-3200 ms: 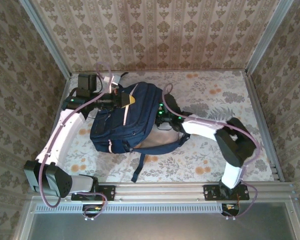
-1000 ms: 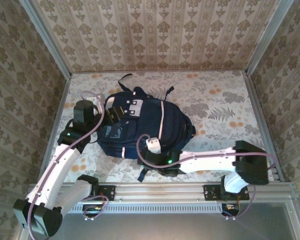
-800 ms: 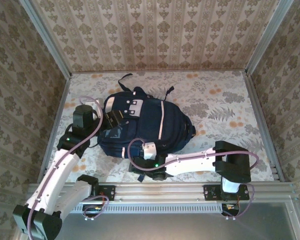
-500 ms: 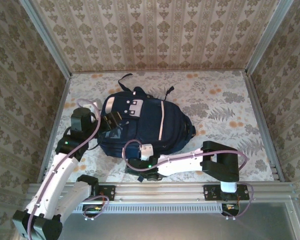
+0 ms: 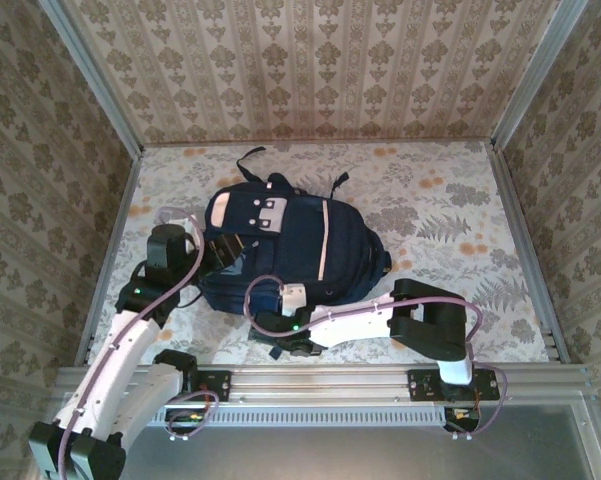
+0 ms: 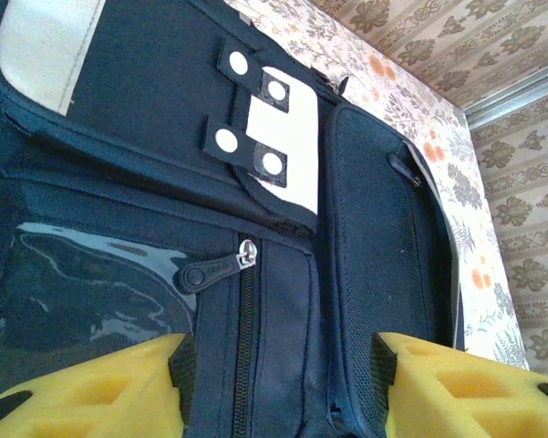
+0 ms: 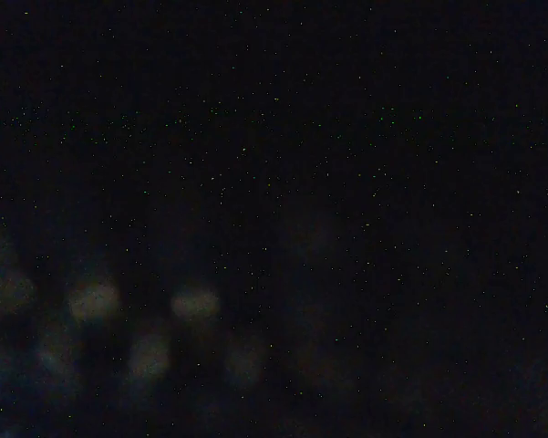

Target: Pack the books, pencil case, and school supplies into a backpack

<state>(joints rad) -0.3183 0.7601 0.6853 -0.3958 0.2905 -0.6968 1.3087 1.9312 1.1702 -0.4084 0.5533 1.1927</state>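
Note:
The navy backpack (image 5: 300,240) lies front up in the middle of the table, its pale stripes and buckle patch (image 6: 272,119) showing. My left gripper (image 5: 223,250) is at its left side. In the left wrist view the yellow fingers (image 6: 91,392) stand wide apart with the backpack's front and a zip showing between them, so my left gripper (image 6: 281,365) is open. My right gripper (image 5: 280,340) is down against the backpack's near edge, and the right wrist view is dark, so its jaws cannot be read. The books, pencil case and school supplies are hidden.
A flowered cloth (image 5: 450,200) covers the table, with patterned walls on three sides. A metal rail (image 5: 330,380) runs along the near edge. A dark strap (image 5: 250,158) sticks out at the backpack's far end.
The backpack has been turned front up since the oldest frame. In the last second my right gripper has slid left along its near edge as the arm folded. The left arm has shifted slightly.

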